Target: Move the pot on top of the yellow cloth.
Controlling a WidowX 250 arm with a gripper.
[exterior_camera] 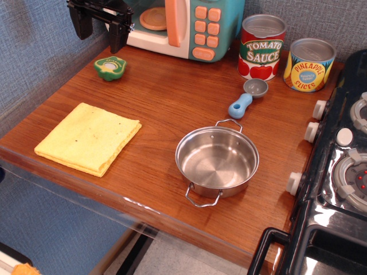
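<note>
The wooden bench [172, 97] carries the yellow cloth [88, 137] flat near its front left edge and the pot [217, 160] upright and empty, well apart to the cloth's right. The hand [98, 26] hangs at the back left, spread wide, gripping nothing.

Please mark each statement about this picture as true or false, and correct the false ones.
1. The pot already sits on the yellow cloth. False: it stands on bare wood, right of the cloth.
2. The end effector holds nothing. True.
3. The pot is empty. True.
4. The scoop lies inside the pot. False: it lies on the table behind the pot, near the tomato sauce can.
5. The cloth is green. False: it is yellow.
</note>
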